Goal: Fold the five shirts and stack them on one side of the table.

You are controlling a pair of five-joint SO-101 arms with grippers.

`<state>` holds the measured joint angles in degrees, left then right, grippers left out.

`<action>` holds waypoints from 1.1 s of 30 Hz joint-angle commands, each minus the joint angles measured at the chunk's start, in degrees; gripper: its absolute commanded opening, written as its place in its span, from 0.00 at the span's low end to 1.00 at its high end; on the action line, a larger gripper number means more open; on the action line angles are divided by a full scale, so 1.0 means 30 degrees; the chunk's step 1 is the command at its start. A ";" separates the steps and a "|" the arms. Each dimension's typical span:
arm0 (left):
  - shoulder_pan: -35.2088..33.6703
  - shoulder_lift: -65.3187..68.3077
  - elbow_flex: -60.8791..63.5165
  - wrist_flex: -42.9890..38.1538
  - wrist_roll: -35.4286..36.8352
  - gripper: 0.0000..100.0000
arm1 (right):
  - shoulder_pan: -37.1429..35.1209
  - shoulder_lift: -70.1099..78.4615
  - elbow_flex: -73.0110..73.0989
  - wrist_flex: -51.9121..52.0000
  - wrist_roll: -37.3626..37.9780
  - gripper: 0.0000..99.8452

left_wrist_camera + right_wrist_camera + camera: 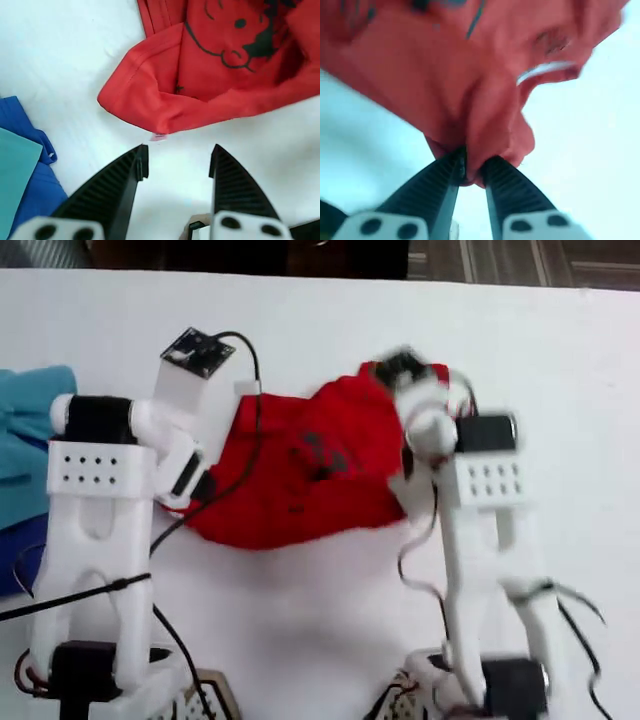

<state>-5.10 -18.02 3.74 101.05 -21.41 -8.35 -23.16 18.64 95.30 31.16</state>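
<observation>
One limp red shirt (300, 475), pinched by the right gripper (472, 167), looks easiest taken at the hem (135, 80) near the spread-jawed left gripper (177, 162).

White table (330, 315): red shirt (300, 470) crumpled mid-frame; blue shirt (14, 558) at left edge, teal garment (30, 430) seemingly stacked on it.

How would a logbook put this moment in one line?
right gripper: shut on red shirt | left gripper: open, over table near shirt's edge | teal and blue shirts: piled at table edge
</observation>
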 commanded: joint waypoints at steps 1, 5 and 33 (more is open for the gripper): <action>0.0205 -0.0557 0.0103 -0.1231 0.0059 0.22 | 0.0777 -0.4029 0.4747 -0.0513 0.3018 0.02; 0.0205 -0.0527 0.3795 -0.5451 0.0088 0.22 | 0.2125 -0.7575 0.6271 0.0454 0.5011 0.02; 0.3692 0.9758 0.0689 -0.8410 0.1846 0.22 | 0.0923 -0.4000 0.6623 -0.7956 -0.1905 0.31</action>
<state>5.36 7.12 14.64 72.31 -16.13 -2.90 -44.35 38.51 75.78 25.89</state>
